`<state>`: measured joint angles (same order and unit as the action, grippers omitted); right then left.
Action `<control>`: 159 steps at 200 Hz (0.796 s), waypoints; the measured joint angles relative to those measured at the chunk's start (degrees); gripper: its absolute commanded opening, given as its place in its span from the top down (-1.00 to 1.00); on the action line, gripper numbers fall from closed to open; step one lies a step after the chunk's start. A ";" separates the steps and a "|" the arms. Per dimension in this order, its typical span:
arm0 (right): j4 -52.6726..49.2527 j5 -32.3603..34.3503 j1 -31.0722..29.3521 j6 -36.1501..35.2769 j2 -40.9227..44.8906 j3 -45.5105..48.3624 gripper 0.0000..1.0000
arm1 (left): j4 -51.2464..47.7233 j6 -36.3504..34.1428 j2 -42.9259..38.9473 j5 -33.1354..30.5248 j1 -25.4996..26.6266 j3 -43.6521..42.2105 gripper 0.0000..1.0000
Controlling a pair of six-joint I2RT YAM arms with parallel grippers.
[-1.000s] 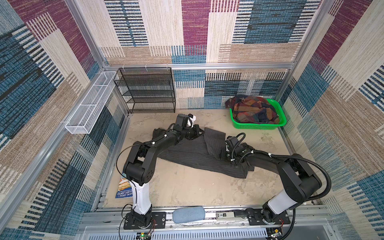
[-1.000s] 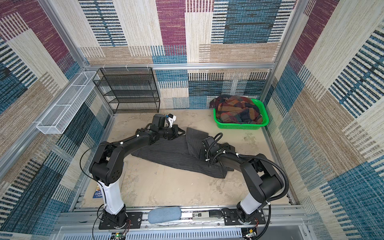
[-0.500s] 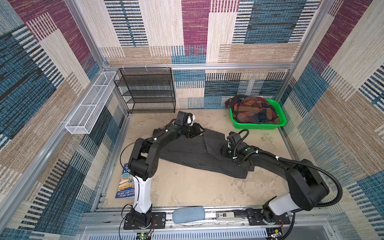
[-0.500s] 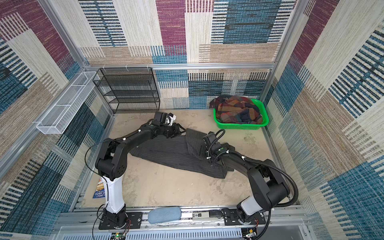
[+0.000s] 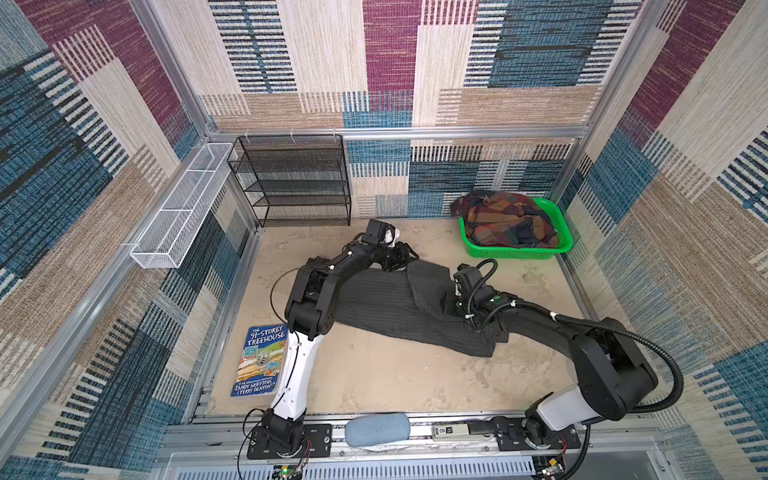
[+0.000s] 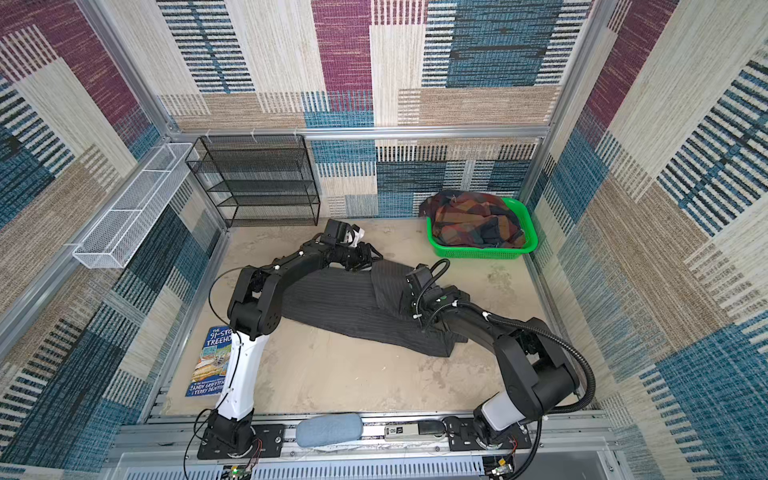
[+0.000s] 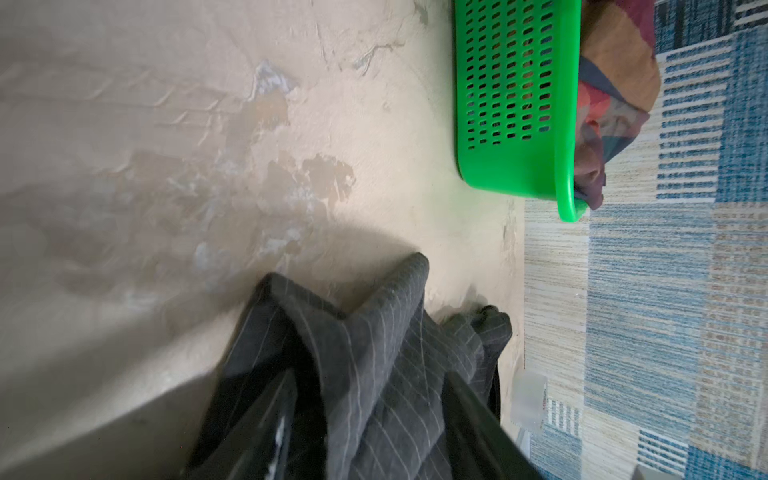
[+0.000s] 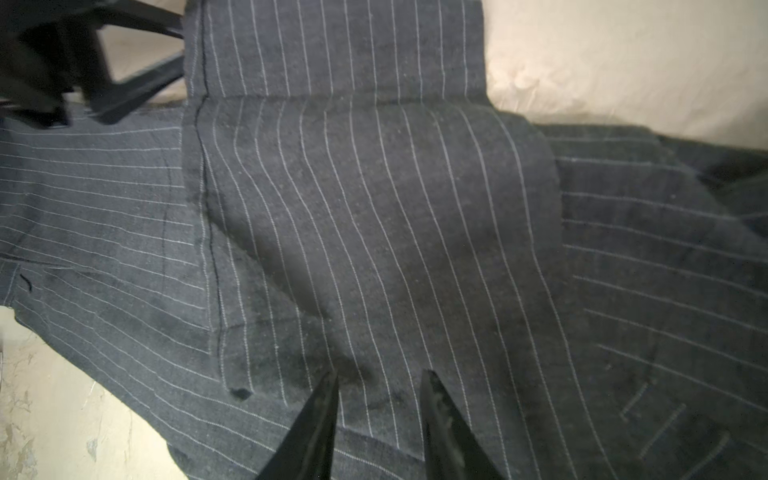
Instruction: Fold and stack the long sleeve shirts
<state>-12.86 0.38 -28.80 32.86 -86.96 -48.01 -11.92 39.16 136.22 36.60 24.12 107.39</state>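
Note:
The dark pinstriped shirt (image 5: 386, 307) (image 6: 340, 299) lies spread across the sandy floor, with one sleeve (image 5: 428, 282) folded over its body. My left gripper (image 5: 401, 259) (image 6: 365, 257) is at the shirt's far edge. In the left wrist view my left gripper (image 7: 370, 386) is open, with bunched striped cloth (image 7: 374, 324) lying loose between the jaws. My right gripper (image 5: 446, 305) (image 8: 378, 378) is open, its tips resting on the folded sleeve (image 8: 374, 208). The plaid shirt (image 5: 507, 224) (image 6: 473, 220) lies crumpled in the green basket (image 5: 519, 251) (image 7: 511, 104).
A black mesh rack (image 5: 295, 183) stands at the back wall, and a white wire basket (image 5: 178, 208) hangs on the left wall. A blue book (image 5: 259, 359) lies at the front left. A grey-blue pad (image 5: 376, 428) sits on the front rail.
My left gripper was already open and still stands open, and it has shifted slightly toward the right along the shirt's far edge. The right gripper has barely moved.

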 measured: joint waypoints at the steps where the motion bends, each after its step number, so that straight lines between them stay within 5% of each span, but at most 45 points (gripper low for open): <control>1: 0.00 0.00 0.00 0.00 0.00 0.00 0.27 | 0.13 0.11 0.20 0.11 0.02 0.11 -0.08; 33: -0.04 0.02 0.28 -0.02 -0.02 -0.15 0.27 | 3.93 3.43 2.43 3.04 0.02 0.63 0.51; 47: 0.00 0.07 0.57 0.00 -0.04 -0.15 0.27 | 5.68 4.61 2.58 4.26 0.02 0.68 0.99; 159: 4.42 -1.68 1.55 1.44 -4.00 3.15 0.33 | 30.40 10.14 -10.10 10.62 1.84 -14.23 1.00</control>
<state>-8.45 -1.30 -27.24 34.30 -90.96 -44.86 18.48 49.30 126.13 47.22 25.96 93.17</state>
